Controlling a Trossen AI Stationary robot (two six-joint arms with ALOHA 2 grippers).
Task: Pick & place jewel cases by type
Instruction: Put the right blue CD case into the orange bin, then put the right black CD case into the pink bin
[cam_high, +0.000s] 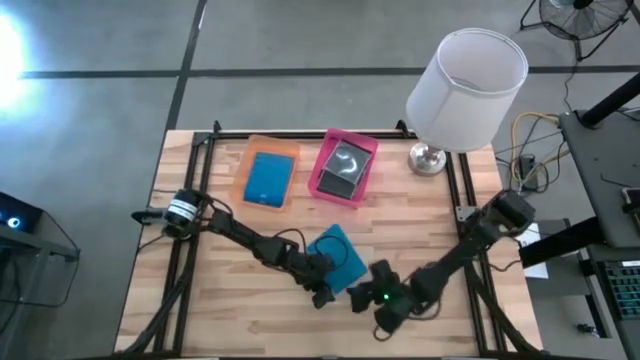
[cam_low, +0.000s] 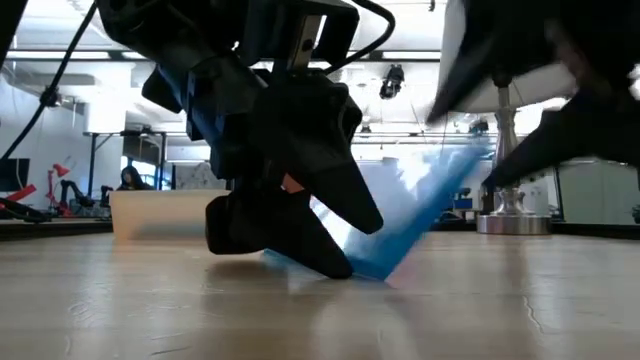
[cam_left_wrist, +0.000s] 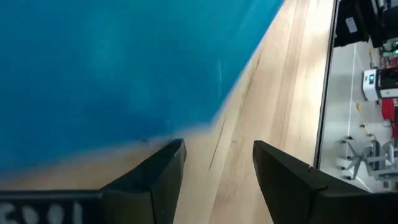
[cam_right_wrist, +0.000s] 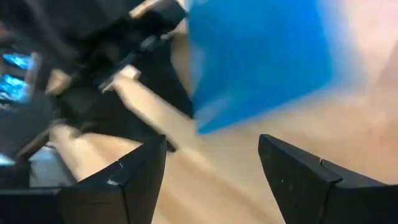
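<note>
A bright blue jewel case (cam_high: 337, 258) sits near the table's middle. In the low view the blue case (cam_low: 420, 215) is tilted, with its lower edge (cam_low: 378, 268) on the wood and its other edge raised toward the right. My left gripper (cam_high: 322, 292) is open, low at the case's near-left side, also seen as my left gripper (cam_left_wrist: 216, 155). My right gripper (cam_high: 372, 292) is open just right of it, facing the case (cam_right_wrist: 258, 56) without touching it. A second blue case (cam_high: 268, 178) lies in the orange tray, and a grey case (cam_high: 343, 165) lies in the pink tray. My left gripper has one fingertip (cam_left_wrist: 176, 148) right at the tilted blue case's lower edge (cam_left_wrist: 149, 138), coming in low from the table's near-left side. Whether that finger touches the case, I cannot tell. Nothing sits between the two fingers.
The orange tray (cam_high: 243, 170) and pink tray (cam_high: 368, 175) stand side by side at the far middle. A white-shaded lamp (cam_high: 465, 75) with a metal foot (cam_high: 428, 158) stands at the far right. Bare wood (cam_high: 230, 300) lies to the near left.
</note>
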